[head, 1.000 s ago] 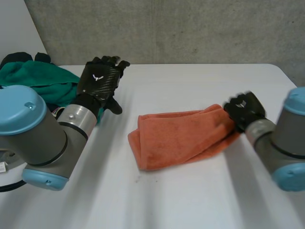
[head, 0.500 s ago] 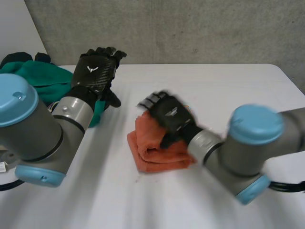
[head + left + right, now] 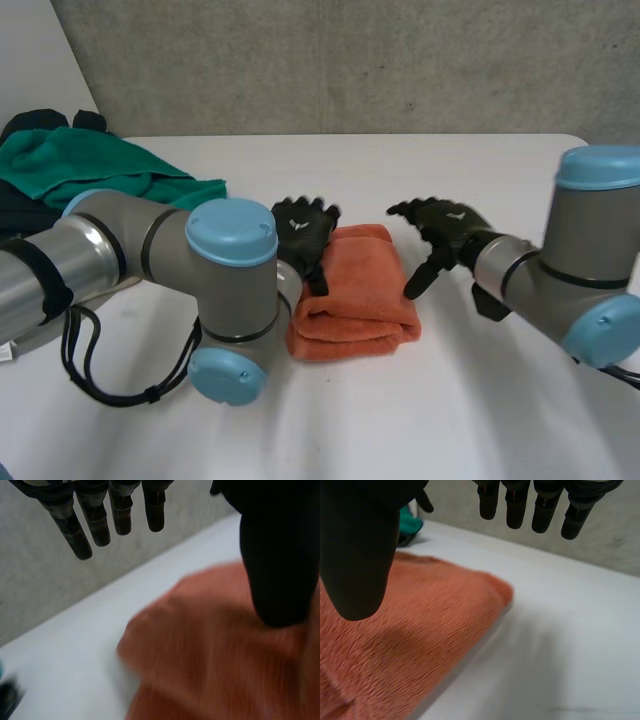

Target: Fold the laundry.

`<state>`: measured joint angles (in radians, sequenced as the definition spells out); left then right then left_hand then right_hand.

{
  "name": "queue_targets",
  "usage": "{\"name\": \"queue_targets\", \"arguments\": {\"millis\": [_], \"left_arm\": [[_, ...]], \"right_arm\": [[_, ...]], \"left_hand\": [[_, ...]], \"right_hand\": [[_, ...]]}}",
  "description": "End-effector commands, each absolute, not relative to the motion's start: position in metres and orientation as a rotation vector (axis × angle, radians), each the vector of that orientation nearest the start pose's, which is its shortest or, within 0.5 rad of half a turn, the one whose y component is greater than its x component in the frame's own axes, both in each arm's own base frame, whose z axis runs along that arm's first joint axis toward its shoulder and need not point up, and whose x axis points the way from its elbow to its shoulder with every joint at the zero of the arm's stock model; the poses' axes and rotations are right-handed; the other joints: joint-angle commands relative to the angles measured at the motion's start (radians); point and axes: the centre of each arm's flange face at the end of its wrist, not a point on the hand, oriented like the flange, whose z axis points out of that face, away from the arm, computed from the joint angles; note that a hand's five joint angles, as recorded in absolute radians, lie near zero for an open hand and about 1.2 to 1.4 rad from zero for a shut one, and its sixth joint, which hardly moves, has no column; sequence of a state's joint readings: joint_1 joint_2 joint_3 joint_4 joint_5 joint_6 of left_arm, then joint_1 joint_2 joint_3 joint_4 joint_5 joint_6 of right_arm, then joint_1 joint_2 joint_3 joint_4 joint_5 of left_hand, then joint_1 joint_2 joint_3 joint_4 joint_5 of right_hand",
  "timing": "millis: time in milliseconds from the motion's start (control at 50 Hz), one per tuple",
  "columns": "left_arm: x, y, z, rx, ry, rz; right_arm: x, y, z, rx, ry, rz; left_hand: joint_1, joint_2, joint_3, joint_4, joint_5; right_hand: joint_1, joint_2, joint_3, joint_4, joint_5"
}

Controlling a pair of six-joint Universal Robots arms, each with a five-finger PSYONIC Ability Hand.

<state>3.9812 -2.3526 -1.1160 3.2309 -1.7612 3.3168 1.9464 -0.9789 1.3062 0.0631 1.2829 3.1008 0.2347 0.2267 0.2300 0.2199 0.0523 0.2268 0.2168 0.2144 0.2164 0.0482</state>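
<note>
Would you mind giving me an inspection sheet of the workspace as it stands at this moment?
Surface: white table.
Job's things: orange towel, folded into a thick block mid-table; green cloth heaped at the far left, on a dark item.
Clutter: nothing seen.
Hands: left hand open, at the towel's left edge; right hand open, beside its right edge.
Cables: nothing stray seen.
Surroundings: grey concrete wall behind the table.

The orange towel (image 3: 358, 292) lies folded thick (rounded fold nearest); green cloth (image 3: 90, 168) heaped well apart, left.
</note>
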Motion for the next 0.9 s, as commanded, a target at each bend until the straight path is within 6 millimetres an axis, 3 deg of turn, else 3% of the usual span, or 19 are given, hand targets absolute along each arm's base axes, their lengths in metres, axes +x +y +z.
{"name": "queue_targets", "arguments": {"millis": [20, 140, 240, 380, 440, 560, 640, 740, 900], "left_arm": [[-0.357, -0.240, 0.128, 1.117, 2.361, -1.801], [-0.347, -0.234, 0.119, 1.165, 2.352, -1.714], [-0.344, -0.233, 0.133, 1.157, 2.343, -1.754], [-0.346, -0.242, 0.192, 1.101, 2.260, -2.019], [-0.345, -0.246, 0.218, 1.139, 2.216, -2.149], [-0.345, -0.239, 0.250, 1.349, 2.230, -2.342], [-0.345, -0.233, 0.256, 1.441, 2.343, -2.406], [-0.341, -0.234, 0.260, 1.420, 2.454, -2.437], [-0.342, -0.232, 0.262, 1.411, 2.475, -2.449]], "right_arm": [[0.315, -0.292, 0.142, -0.820, 2.212, -1.351], [0.319, -0.293, 0.125, -0.945, 2.243, -1.381], [0.314, -0.297, 0.137, -0.992, 2.289, -1.497], [0.298, -0.291, 0.185, -0.912, 2.240, -1.722], [0.291, -0.288, 0.188, -0.855, 2.228, -1.791], [0.281, -0.268, 0.163, -0.770, 2.318, -1.646], [0.273, -0.255, 0.145, -0.687, 2.380, -1.499], [0.275, -0.244, 0.133, -0.583, 2.313, -1.348], [0.284, -0.247, 0.118, -0.516, 2.266, -1.294]], "left_hand": [[-0.007, 0.001, -0.002, 0.008, 0.001], [-0.007, 0.002, -0.002, 0.008, 0.001], [-0.009, -0.001, -0.005, 0.005, -0.002], [-0.010, -0.001, -0.005, 0.005, -0.002], [-0.007, 0.001, -0.002, 0.008, 0.001], [-0.001, 0.007, 0.004, 0.014, 0.007], [0.002, 0.010, 0.007, 0.017, 0.010], [0.008, 0.016, 0.013, 0.023, 0.016], [0.014, 0.022, 0.019, 0.029, 0.022]], "right_hand": [[-0.052, -0.042, -0.040, -0.042, -0.048], [-0.052, -0.042, -0.040, -0.042, -0.048], [-0.051, -0.041, -0.038, -0.040, -0.047], [-0.052, -0.042, -0.040, -0.042, -0.048], [-0.052, -0.042, -0.040, -0.042, -0.048], [-0.052, -0.042, -0.040, -0.042, -0.048], [-0.052, -0.042, -0.040, -0.042, -0.048], [-0.052, -0.042, -0.040, -0.042, -0.048], [-0.039, -0.029, -0.027, -0.029, -0.035]]}}
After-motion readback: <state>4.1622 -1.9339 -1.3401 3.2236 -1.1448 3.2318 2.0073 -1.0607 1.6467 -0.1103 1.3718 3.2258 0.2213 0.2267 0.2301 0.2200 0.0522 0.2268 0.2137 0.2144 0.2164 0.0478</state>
